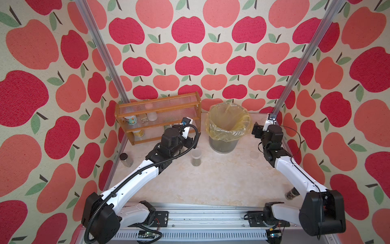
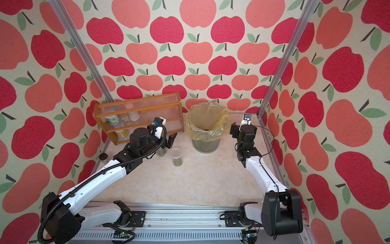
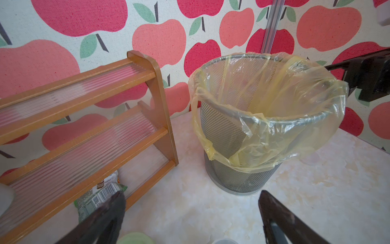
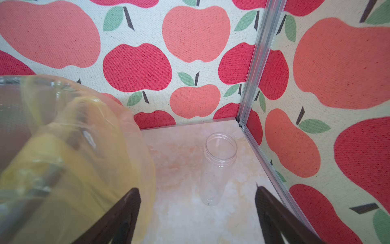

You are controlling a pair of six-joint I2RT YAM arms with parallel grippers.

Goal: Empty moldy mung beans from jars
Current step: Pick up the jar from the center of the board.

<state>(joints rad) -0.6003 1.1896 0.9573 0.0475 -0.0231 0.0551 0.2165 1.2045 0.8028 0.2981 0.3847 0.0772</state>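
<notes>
While the left end effector (image 3: pixel 190 193) and right end effector (image 4: pixel 196 188) gape apart, the tall clear jar (image 4: pixel 219 169) stands upright, open-topped.

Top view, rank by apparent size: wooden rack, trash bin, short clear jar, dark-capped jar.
1. wooden rack
2. trash bin
3. short clear jar and dark-capped jar: these look about alike, so they are not ranked against each other.

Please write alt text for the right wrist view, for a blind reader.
A clear tall jar, lidless and seemingly empty, stands upright on the pale table in a corner of apple-patterned walls. The right pincer is open, holding nothing; a blurred yellow bin bag is beside it.
</notes>
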